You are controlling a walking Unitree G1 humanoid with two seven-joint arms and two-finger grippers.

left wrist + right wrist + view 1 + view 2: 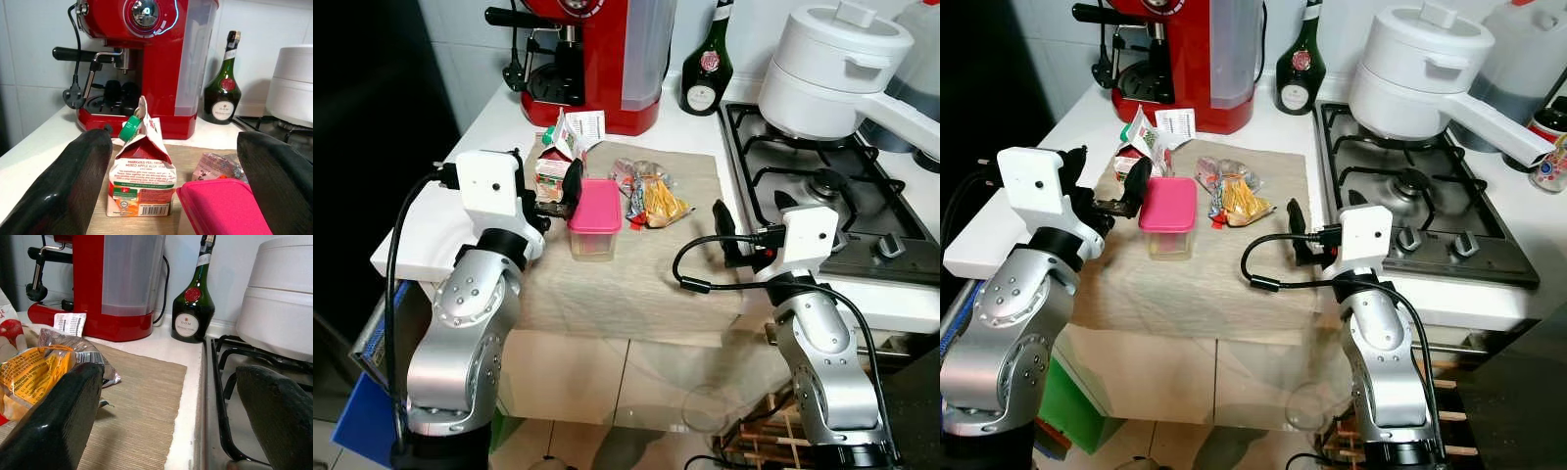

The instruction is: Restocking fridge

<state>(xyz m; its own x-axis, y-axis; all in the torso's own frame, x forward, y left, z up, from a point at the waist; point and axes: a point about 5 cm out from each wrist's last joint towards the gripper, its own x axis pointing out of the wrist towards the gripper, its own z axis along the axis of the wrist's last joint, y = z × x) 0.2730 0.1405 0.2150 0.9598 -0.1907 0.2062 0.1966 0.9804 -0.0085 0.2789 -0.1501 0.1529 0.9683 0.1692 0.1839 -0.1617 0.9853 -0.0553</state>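
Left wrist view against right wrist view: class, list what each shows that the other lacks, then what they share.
Left wrist view alone: the juice carton's green cap, the pink-lidded plastic container and the red machine's black portafilter handle. Right wrist view alone: the yellow snack packet, the black hob grate and a white barcode slip. Both share the juice carton, the red coffee machine, the dark green glass bottle, the white pot and the woven beige mat.

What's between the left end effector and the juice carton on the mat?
Nothing visible. The left end effector is open, and the juice carton stands upright straight ahead between its fingers' line of sight. The pink-lidded container sits just beside the carton, close enough to crowd one finger.
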